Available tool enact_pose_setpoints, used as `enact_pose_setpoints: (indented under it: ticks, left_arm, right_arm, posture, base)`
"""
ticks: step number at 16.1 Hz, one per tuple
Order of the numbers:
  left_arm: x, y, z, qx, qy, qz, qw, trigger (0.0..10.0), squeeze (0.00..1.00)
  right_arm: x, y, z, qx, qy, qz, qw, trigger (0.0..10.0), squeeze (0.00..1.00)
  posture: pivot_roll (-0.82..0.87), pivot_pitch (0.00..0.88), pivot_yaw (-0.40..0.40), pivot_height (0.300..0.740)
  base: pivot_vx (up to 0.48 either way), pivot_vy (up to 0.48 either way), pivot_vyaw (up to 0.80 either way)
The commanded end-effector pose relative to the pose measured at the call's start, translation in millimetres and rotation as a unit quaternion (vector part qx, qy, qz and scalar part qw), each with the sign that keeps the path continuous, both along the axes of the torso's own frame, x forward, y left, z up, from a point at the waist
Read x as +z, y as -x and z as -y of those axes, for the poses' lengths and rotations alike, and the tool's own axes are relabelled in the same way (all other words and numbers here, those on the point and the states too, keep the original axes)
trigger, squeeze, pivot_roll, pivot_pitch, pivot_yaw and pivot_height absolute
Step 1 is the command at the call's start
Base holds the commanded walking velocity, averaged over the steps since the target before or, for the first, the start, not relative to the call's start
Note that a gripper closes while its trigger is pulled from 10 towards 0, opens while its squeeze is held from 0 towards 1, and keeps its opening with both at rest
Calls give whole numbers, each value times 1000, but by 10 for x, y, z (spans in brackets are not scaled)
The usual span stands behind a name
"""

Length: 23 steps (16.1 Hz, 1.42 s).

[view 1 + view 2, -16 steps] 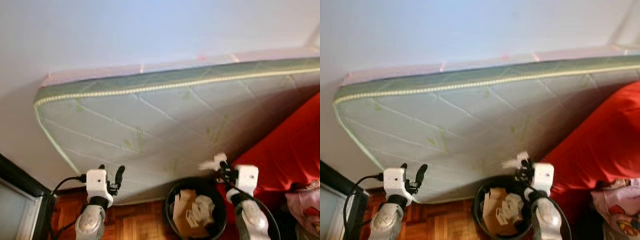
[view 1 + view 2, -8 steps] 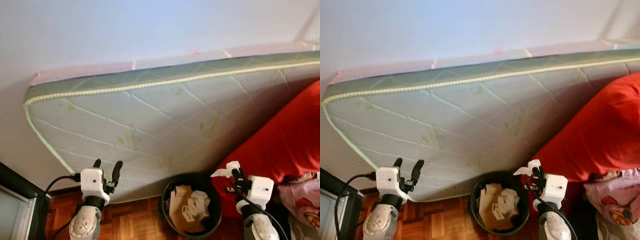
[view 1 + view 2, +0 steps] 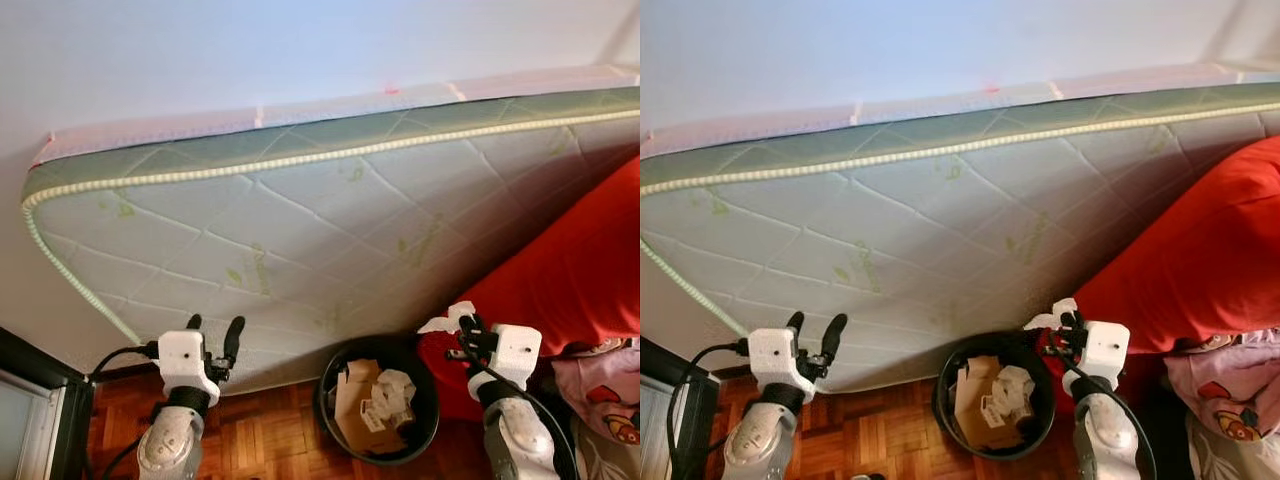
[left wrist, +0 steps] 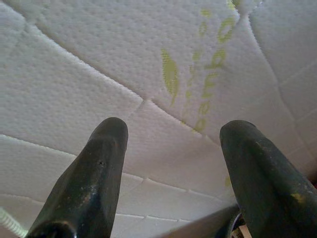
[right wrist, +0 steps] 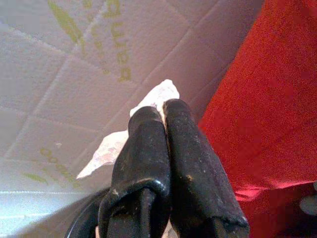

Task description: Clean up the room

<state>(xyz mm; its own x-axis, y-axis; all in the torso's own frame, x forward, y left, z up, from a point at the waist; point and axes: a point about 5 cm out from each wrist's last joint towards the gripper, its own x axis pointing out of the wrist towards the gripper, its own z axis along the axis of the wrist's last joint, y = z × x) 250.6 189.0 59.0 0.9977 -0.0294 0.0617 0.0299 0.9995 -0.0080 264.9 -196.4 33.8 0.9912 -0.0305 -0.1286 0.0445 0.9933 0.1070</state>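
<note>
My right gripper (image 3: 466, 325) is shut on a crumpled white tissue (image 3: 440, 323), held just above the right rim of a black waste bin (image 3: 425, 432). The right wrist view has the tissue (image 5: 148, 111) sticking out past the closed fingers (image 5: 148, 148). Cardboard and paper scraps (image 3: 370, 405) lie inside the bin. To the bin's left, my left gripper (image 3: 214, 331) stands open with nothing in it, facing the white quilted mattress (image 3: 300, 220); its fingers (image 4: 94, 168) are spread wide in the left wrist view.
The mattress leans on its side against the pale wall. A red cover (image 3: 570, 270) lies at the right, with patterned pink fabric (image 3: 605, 375) below it. A dark cabinet edge (image 3: 40, 365) stands at the lower left on the wooden parquet floor (image 3: 270, 440).
The camera has shifted, so the whole scene has slid. My right gripper with the tissue has moved only a little and is still near the bin's right rim. The left gripper keeps its pose.
</note>
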Motion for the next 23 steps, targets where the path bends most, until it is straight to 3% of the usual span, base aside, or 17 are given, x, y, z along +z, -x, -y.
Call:
enact_pose_setpoints:
  ticks: [1,5,13,16,23]
  left_arm:
    - [6,28,-9,-2,9,-8,1000,10000,0]
    - [3,31,6,-4,12,-15,1000,10000,0]
    - [18,60,16,-6,20,-23,1000,10000,0]
    - [18,62,19,-8,18,-25,999,10000,0]
    - [20,54,74,-19,21,-30,999,10000,0]
  right_arm:
    - [-27,19,-11,2,-1,-14,1000,10000,0]
    - [-42,79,-61,12,-15,-10,1000,10000,0]
    - [-88,91,-77,20,-12,-39,999,10000,0]
    - [-68,90,-82,24,-15,-28,999,10000,0]
    - [-101,100,-154,32,-21,-35,999,10000,0]
  posture:
    - [103,203,-27,726]
    - [100,211,-24,682]
    - [101,221,-30,673]
    - [107,218,-30,644]
    - [109,198,-26,644]
  base:
    - [0,0,0]
    - [0,0,0]
    - [0,0,0]
    - [0,0,0]
    - [0,0,0]
